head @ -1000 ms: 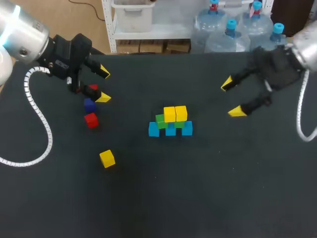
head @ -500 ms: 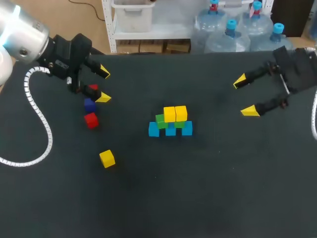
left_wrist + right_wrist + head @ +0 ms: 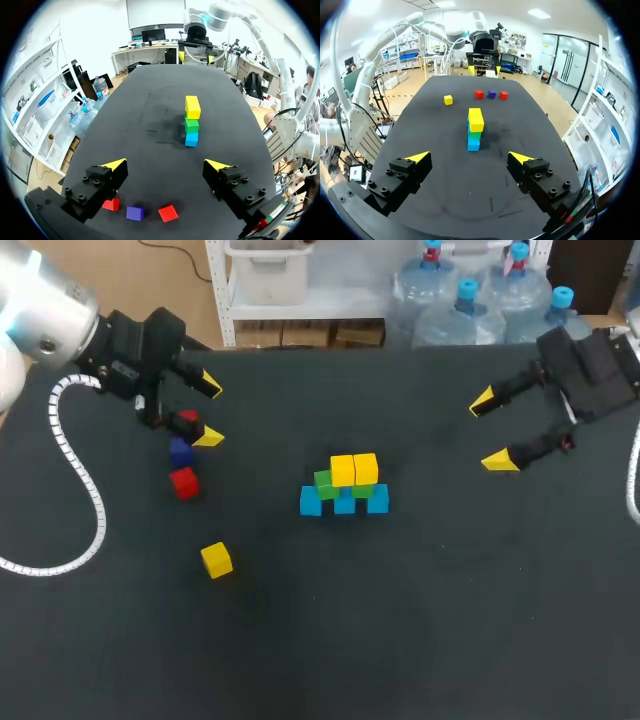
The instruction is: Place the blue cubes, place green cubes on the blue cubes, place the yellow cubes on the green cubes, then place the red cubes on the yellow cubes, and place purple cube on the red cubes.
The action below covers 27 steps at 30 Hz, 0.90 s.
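Note:
A cube stack (image 3: pixel 345 486) stands mid-table: three light blue cubes (image 3: pixel 345 503) in a row, green cubes (image 3: pixel 324 483) on them, two yellow cubes (image 3: pixel 354 469) on top. At the left lie a red cube (image 3: pixel 183 482), a purple cube (image 3: pixel 180 452) and a second red cube (image 3: pixel 188 420), with a loose yellow cube (image 3: pixel 216 560) nearer the front. My left gripper (image 3: pixel 209 412) hangs open over the far red cube; below it are the red cubes (image 3: pixel 168 213) and the purple cube (image 3: pixel 134 213). My right gripper (image 3: pixel 490 430) is open and empty, right of the stack (image 3: pixel 475 131).
The black table (image 3: pixel 420 620) runs to all but the top edge of the head view. A coiled cable (image 3: pixel 85 490) hangs from my left arm over the table's left part. The loose yellow cube (image 3: pixel 448 100) lies apart from the other loose cubes.
My right gripper has drawn back to the right, away from the stack, and stays open. The left arm and all the cubes have kept still.

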### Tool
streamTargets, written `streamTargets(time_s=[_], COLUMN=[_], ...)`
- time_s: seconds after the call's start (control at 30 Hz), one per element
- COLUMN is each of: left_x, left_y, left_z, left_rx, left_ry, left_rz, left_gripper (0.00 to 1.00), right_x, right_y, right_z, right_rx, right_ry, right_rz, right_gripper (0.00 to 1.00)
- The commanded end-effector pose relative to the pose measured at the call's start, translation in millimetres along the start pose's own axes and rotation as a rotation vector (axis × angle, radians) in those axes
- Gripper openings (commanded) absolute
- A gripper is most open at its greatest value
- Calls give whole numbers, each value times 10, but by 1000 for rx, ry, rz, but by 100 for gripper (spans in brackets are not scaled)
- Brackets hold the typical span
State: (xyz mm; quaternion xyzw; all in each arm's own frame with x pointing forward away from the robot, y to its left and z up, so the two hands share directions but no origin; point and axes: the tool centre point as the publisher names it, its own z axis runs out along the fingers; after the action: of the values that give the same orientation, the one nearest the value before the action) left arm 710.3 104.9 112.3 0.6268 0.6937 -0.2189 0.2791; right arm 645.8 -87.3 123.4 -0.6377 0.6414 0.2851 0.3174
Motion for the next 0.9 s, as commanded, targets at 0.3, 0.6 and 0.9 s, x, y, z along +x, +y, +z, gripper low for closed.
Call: streamTargets(time_s=[0.3,0.6,0.9], left_x=[-238,-234,-6], left_y=[-681,-1186,-1584], left_z=[-362,-65,325], left_rx=[-171,-188,-62], left_ry=[371,518,413], left_rz=[-205,-294,-387], left_gripper=[100,100,100], right_x=[2,2,2], right_y=[13,13,13], right_z=[-4,-4,-4], right_rx=[3,3,3], right_ry=[-1,-1,-1], right_rz=[0,0,0], right_gripper=[100,100,100])
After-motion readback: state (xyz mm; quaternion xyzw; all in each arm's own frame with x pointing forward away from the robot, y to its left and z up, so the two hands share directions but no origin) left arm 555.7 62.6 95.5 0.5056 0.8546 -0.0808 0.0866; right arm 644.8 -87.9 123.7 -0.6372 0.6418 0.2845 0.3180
